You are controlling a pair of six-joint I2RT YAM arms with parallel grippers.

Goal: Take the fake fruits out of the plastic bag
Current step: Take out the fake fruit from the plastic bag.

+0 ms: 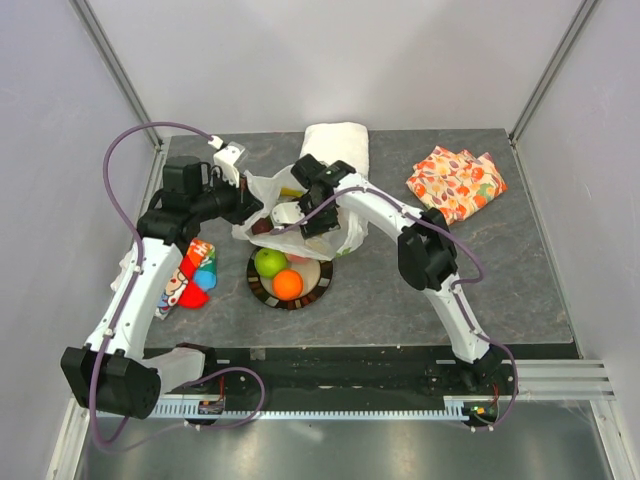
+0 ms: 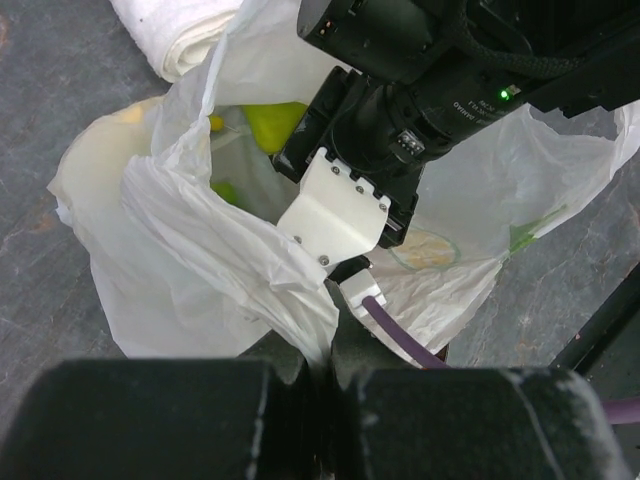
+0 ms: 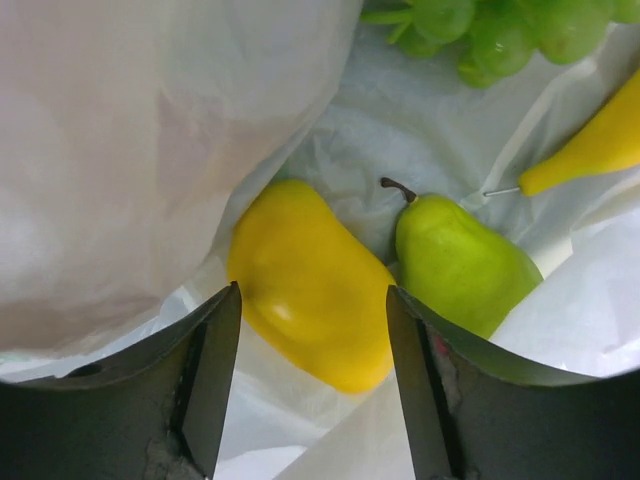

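Plastic bag holds pear, grapes, yellow fruit; left gripper pinches it, right gripper gapes empty.

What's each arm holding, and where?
Left jaws pinch the plastic bag by its rim; right jaws, open over a yellow fruit, hold nothing.

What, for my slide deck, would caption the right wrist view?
Open right hand inside the plastic bag, framing a yellow fruit beside a green pear, green grapes beyond.

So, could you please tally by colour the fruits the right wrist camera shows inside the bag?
Yellow: 2, the rounded fruit and the banana tip
Green: 2, the pear and the grapes
Total: 4
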